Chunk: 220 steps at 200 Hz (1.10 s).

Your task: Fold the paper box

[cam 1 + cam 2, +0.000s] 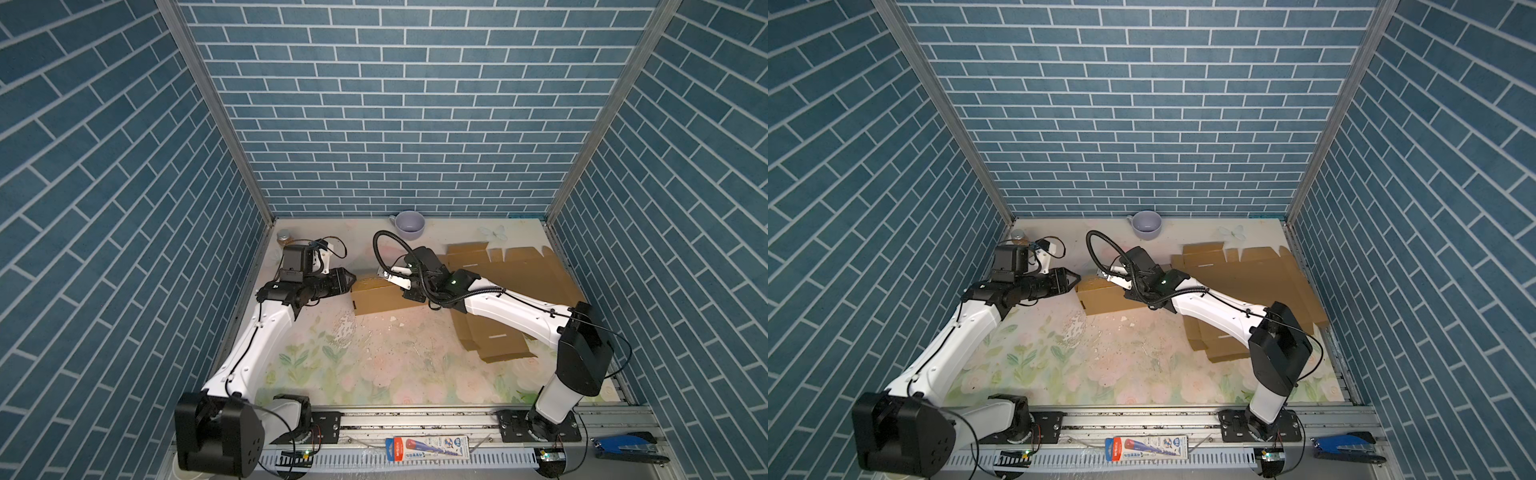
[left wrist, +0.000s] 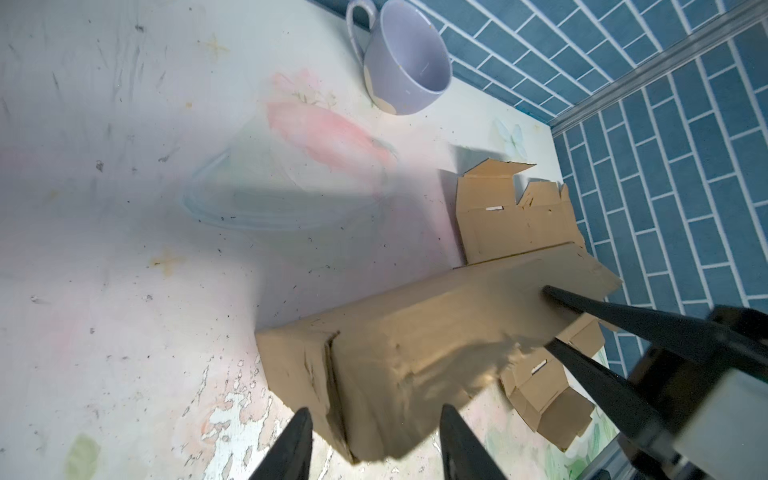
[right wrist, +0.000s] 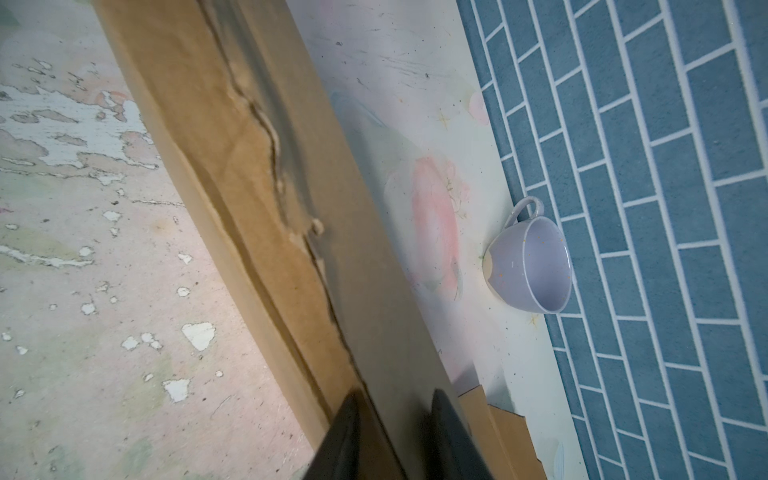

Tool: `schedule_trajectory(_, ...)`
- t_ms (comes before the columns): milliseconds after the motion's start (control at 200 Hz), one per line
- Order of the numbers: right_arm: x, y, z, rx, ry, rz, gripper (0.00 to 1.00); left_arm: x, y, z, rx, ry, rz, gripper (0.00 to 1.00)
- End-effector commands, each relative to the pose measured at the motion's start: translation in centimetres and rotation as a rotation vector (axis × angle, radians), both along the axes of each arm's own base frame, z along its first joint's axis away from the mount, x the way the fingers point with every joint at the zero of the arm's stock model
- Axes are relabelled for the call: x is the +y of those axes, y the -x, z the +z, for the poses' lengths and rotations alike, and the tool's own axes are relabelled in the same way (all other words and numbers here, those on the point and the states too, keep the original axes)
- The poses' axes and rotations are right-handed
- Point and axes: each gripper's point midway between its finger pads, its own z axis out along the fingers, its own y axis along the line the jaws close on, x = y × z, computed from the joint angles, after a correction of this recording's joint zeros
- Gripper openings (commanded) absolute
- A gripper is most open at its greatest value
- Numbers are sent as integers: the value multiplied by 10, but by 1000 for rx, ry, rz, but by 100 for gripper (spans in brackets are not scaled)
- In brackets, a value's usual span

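The brown paper box [image 1: 378,299] [image 1: 1100,299] lies on the flowered table, folded into a long shape, with a separate flat piece of cardboard to its right. My left gripper [image 1: 352,277] [image 2: 376,409] is open at the box's left corner, with a finger on each side of it and neither touching. My right gripper [image 3: 395,415] reaches in from the right. It is opening at the folded box [image 3: 208,104], one finger over the top face and one on the near side. Its fingers [image 2: 582,309] also show in the left wrist view.
A lilac mug [image 1: 409,224] [image 2: 407,62] stands at the back wall. A small jar [image 1: 284,237] sits in the back left corner behind my left wrist. Flat box flaps [image 1: 494,340] lie under my right arm. A blue stapler [image 1: 627,446] and a packet [image 1: 428,448] rest on the front rail.
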Motion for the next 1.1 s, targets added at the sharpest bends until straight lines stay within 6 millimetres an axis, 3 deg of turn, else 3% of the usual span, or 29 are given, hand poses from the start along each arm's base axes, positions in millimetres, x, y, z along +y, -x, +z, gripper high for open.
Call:
schedule_trajectory(0,-13,17,-40,116,72,-20,32,0,-5,0,-15,24,10,48)
schedule_trajectory(185,-10,19,-37,154,47,-26,35,3,13,-37,60,12,16,33)
schedule_trajectory(290,-9,22,-33,167,39,-23,37,5,17,-43,65,8,24,32)
schedule_trajectory(370,-7,26,-25,206,8,-19,44,6,17,-46,69,2,27,32)
schedule_trajectory(590,-8,33,52,388,-320,-86,58,9,20,-65,113,-26,26,32)
schedule_trajectory(670,-28,22,65,504,-451,-214,59,11,22,-66,109,-40,27,32)
schedule_trajectory(760,-55,9,67,619,-552,-365,58,11,22,-66,108,-41,25,32)
schedule_trajectory(885,-78,9,73,711,-658,-478,58,10,22,-68,114,-39,18,32)
schedule_trajectory(1015,-133,-6,51,804,-678,-862,55,10,20,-66,108,-40,14,32)
schedule_trajectory(1095,-143,-1,36,908,-634,-941,53,9,19,-65,107,-42,10,32)
